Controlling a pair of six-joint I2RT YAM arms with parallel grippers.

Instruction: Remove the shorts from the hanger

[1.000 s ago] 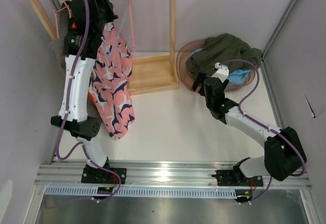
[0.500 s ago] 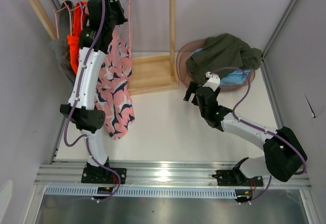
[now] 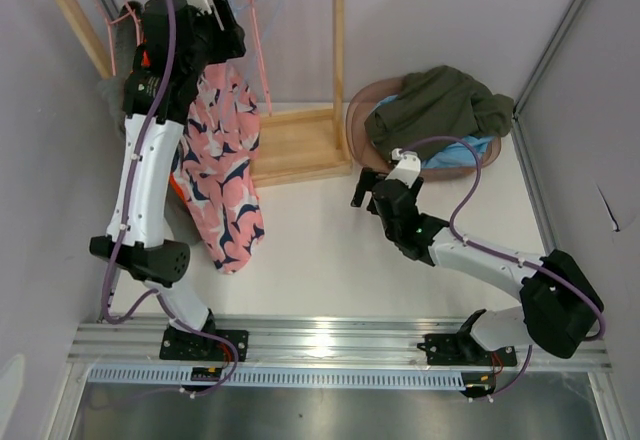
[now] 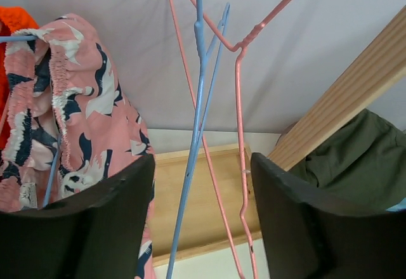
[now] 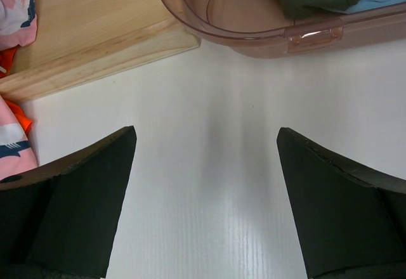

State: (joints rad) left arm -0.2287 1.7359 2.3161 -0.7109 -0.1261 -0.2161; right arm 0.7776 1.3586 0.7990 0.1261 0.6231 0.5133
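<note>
The pink floral shorts [image 3: 222, 175] hang from the wooden rack [image 3: 338, 50]; in the left wrist view they [image 4: 82, 120] fill the left side, threaded on a blue hanger. A bit of the orange shorts [image 4: 13, 19] shows beside them. My left gripper [image 3: 222, 32] is up at the rail, open; thin wires of an empty blue hanger [image 4: 196, 101] and an empty pink hanger [image 4: 240, 101] run between its fingers [image 4: 95, 228] without being pinched. Olive green shorts [image 3: 440, 100] and light blue shorts [image 3: 455, 150] lie in the basket. My right gripper [image 3: 365, 188] is open over the table, empty.
The brown translucent basket [image 5: 285, 35] stands at the back right, next to the rack's wooden base [image 5: 89, 32]. A diagonal wooden post [image 4: 355, 95] crosses the left wrist view. Grey walls close in left and right. An aluminium rail [image 3: 330, 340] runs along the near edge.
My left gripper has opened from shut and its arm has swung back left at the rail. My right arm has drawn left and nearer, away from the basket, still open.
</note>
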